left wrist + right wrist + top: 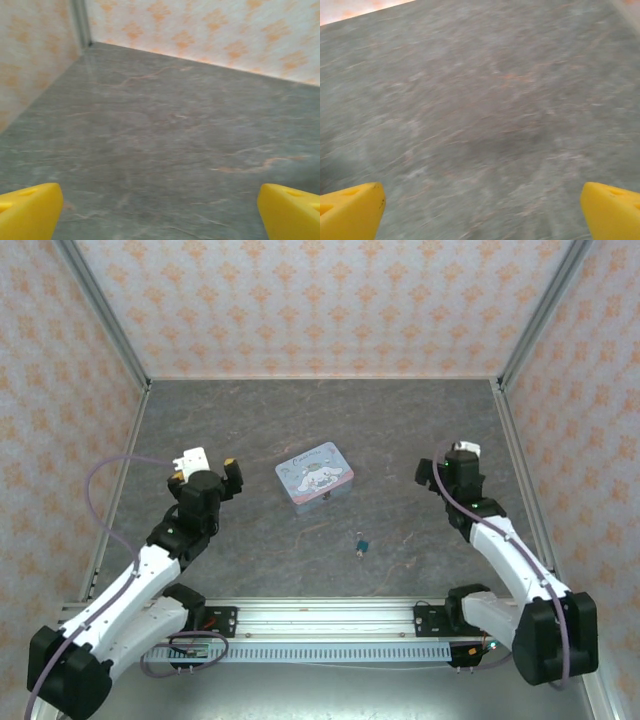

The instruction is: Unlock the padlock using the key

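The padlock [360,546] is a tiny dark bluish thing lying on the grey floor, in front of the tin and between the two arms. The key is too small to tell apart from it. My left gripper [205,468] is open, well to the left of the padlock. Its yellow fingers [27,212] stand wide over bare floor, so the left gripper [160,215] holds nothing. My right gripper [445,462] is open too, off to the right of the padlock. The wrist view of the right gripper [480,212] has blurred floor between the yellow fingers [612,210].
A pastel cartoon-printed tin [315,473] lies at mid-floor, just behind the padlock. Patterned walls [320,300] close in the back and both sides. An aluminium rail [330,618] runs along the near edge between the arm bases.
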`<action>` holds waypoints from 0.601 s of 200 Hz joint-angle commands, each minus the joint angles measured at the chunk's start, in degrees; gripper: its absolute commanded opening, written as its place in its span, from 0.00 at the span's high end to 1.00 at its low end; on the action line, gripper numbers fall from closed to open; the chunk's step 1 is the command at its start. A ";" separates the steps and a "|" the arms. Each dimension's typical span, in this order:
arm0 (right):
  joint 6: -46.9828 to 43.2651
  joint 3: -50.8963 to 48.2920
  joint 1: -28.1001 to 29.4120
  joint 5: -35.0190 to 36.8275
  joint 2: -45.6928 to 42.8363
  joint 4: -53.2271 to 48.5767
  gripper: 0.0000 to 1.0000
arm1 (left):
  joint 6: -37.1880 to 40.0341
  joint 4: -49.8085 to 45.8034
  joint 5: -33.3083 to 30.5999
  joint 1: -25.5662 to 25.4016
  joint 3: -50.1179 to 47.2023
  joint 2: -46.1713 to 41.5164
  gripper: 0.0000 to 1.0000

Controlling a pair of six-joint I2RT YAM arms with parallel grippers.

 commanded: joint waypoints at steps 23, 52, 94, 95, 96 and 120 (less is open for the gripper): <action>-4.23 -9.36 -5.62 5.57 4.41 22.87 0.01 | 7.92 11.61 -8.05 2.09 -4.53 4.99 0.00; -5.65 -10.57 -6.24 0.90 12.15 33.20 0.01 | 11.39 16.56 -5.53 3.50 -6.78 5.62 0.00; -8.88 -13.14 -6.23 -3.08 17.37 48.84 0.01 | 13.86 24.35 0.05 7.67 -10.41 8.50 0.00; -8.95 -13.23 -6.23 -3.15 17.62 49.23 0.01 | 13.84 24.59 0.28 7.78 -10.45 8.68 0.00; -8.98 -13.28 -6.23 -3.18 17.83 49.59 0.01 | 13.87 24.83 0.44 7.88 -10.51 8.81 0.00; -9.12 -14.01 -6.23 -4.59 24.33 56.49 0.01 | 14.52 29.72 3.57 9.57 -11.01 13.25 0.00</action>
